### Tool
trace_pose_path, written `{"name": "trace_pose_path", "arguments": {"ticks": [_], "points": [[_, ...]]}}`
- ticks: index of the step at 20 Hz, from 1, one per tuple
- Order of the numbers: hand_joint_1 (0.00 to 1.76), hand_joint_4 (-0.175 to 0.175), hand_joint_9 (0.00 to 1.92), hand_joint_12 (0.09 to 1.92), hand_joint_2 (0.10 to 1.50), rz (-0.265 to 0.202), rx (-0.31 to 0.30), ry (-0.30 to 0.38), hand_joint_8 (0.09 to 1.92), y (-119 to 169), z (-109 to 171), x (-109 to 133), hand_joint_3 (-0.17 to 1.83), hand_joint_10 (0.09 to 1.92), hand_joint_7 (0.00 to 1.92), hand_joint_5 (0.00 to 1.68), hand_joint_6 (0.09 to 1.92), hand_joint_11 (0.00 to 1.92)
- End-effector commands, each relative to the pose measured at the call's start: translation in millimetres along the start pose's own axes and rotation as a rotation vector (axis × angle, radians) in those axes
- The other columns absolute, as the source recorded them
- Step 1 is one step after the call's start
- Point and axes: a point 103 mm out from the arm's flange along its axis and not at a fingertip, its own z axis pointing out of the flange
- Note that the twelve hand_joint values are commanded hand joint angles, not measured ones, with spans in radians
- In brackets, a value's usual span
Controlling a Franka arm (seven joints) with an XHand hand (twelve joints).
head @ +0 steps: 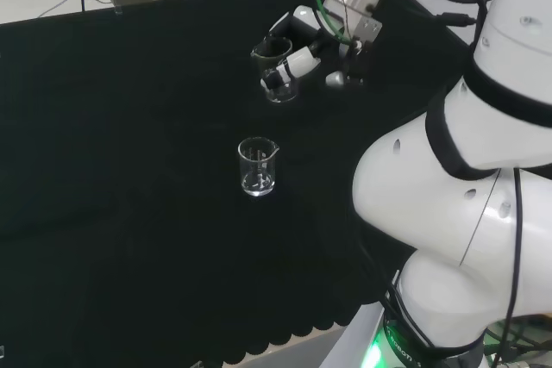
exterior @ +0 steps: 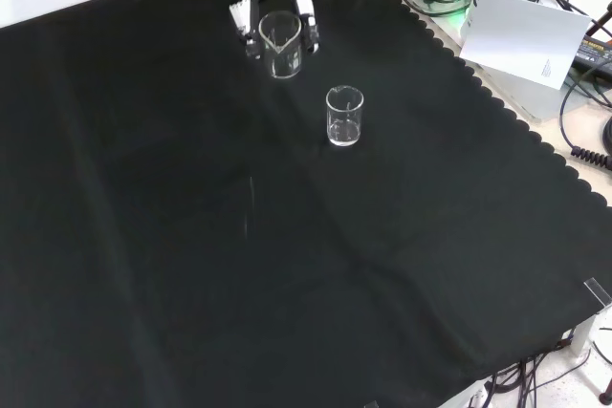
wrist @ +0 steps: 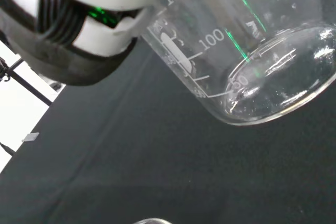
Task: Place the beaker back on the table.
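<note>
1. The hand [head: 302, 45] is grasping a clear glass beaker [head: 274, 71], its fingers [exterior: 308, 14] curled round the glass wall; in the front view the beaker hangs just under the fingers near the cloth's far edge.
2. In the wrist view the beaker [wrist: 247, 51] sits tilted against the palm, its rounded base clear of the black cloth [wrist: 131, 161] beneath; whether it holds anything cannot be told.
3. A second beaker [head: 257, 166] stands upright on the tabletop [head: 121, 178], apart from the hand, nearer the front camera and untouched.
</note>
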Motion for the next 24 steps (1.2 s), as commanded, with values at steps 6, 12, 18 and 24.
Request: {"name": "trace_pose_path", "arguments": {"ticks": [6,12,18,24], "points": [[1.16,0.054,1.76,0.55,0.73,0.03,-0.06,0.033,0.09,45.2,21.8,-49.5,0.49,0.09,1.73,1.32,0.53,1.48],[1.16,0.054,1.74,0.55,0.74,0.044,-0.088,0.047,0.09,63.6,40.7,-73.8,0.49,0.09,1.73,1.32,0.53,1.48],[1.16,0.031,1.73,0.57,0.74,0.062,-0.086,0.078,0.09,82.3,60.0,-95.2,0.47,0.09,1.72,1.31,0.53,1.47],[1.17,0.01,1.73,0.58,0.75,0.06,-0.138,0.088,0.09,94.2,74.3,-103.0,0.47,0.09,1.72,1.31,0.53,1.46]]}}
